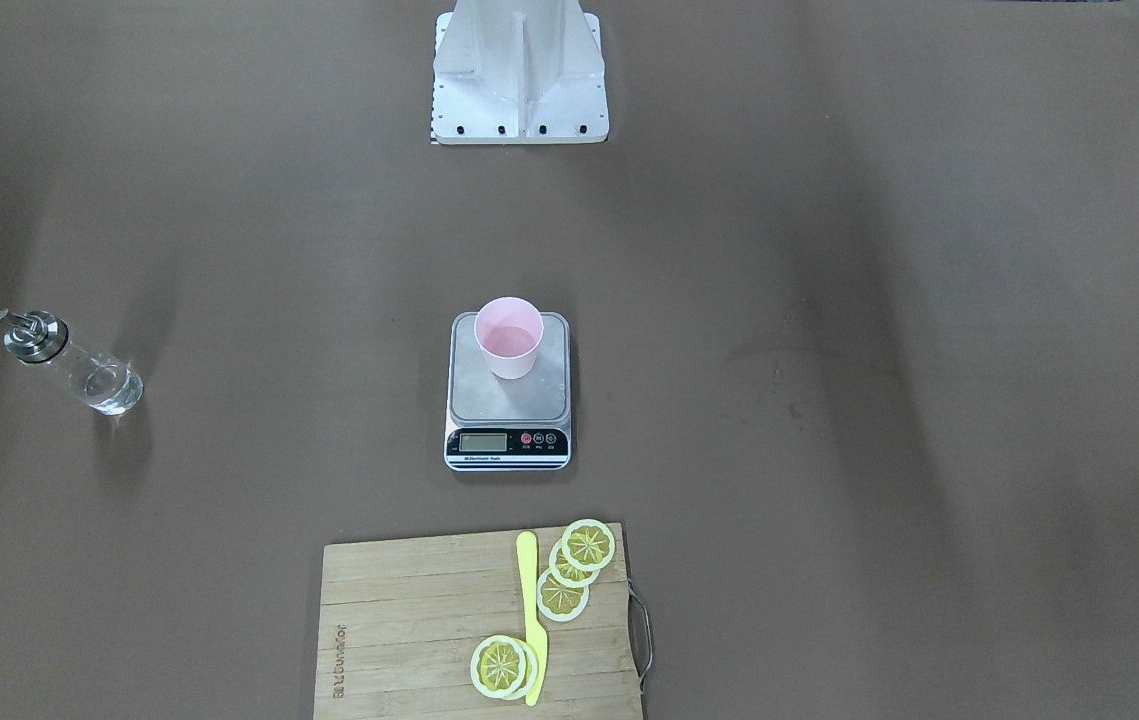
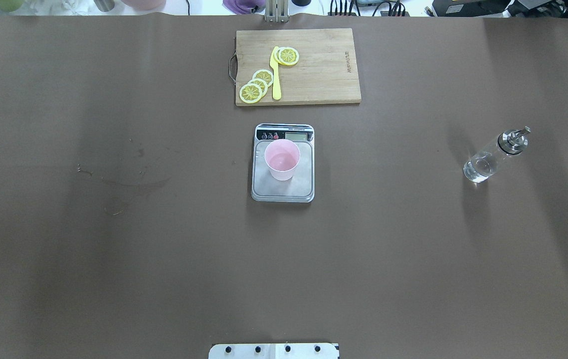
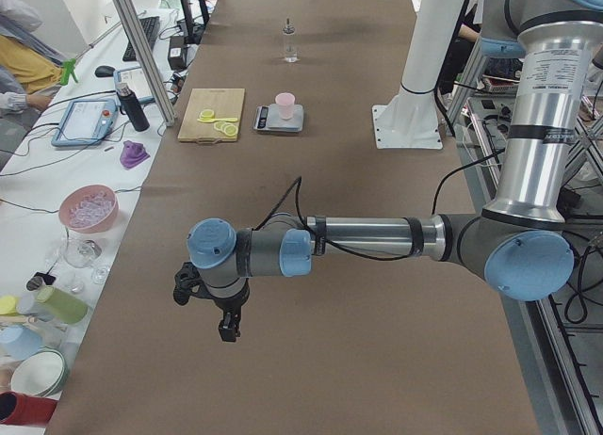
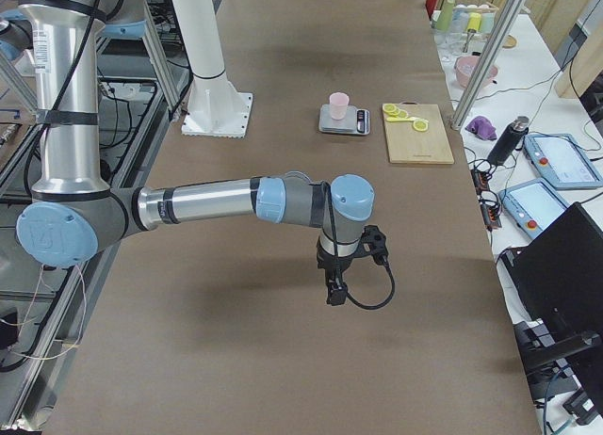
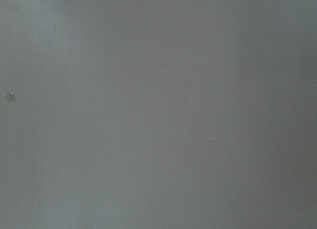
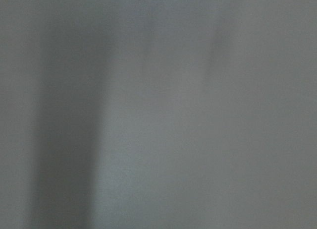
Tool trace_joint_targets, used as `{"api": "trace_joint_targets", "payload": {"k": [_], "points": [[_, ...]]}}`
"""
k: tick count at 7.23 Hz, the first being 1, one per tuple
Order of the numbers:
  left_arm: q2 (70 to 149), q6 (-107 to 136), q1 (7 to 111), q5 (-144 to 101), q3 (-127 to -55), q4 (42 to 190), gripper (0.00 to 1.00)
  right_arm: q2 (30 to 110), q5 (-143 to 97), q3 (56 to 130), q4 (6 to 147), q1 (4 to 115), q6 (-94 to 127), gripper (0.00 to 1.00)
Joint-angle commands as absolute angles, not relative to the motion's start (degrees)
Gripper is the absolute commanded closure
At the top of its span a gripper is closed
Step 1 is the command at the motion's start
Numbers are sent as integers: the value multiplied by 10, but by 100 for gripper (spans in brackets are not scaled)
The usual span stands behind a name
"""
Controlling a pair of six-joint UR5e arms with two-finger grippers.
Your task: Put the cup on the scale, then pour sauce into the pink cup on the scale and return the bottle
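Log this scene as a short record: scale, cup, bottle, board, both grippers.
scale: mid-table, display unreadable
cup: upright on the scale's platform, near the middle
bottle: upright on the table at the robot's right, apart from the scale
sauce: clear, low in the bottle
cutting board: beyond the scale, bearing lemon slices and a yellow knife
left gripper: over bare table, far from the scale; open or shut cannot be told
right gripper: likewise

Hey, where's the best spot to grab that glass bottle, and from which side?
Grip the bottle around its clear round body, below the metal cap. It stands upright alone, so come level from the side with the right pincer; the spout on top would likely spoil a top grasp.
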State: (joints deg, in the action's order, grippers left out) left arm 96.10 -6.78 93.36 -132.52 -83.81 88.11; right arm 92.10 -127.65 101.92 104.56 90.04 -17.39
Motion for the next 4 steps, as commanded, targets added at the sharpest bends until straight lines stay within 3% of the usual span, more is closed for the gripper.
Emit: {"api": "trace_joint_targets", "payload": {"k": [1,4], "points": [[959,-67,931,-1328,-841,885,2,924,-1280,1026,1043,899,-173,0],[962,-69,931,-1330,-843,884,2,922,-1284,1020,1043,899,-173,0]]}}
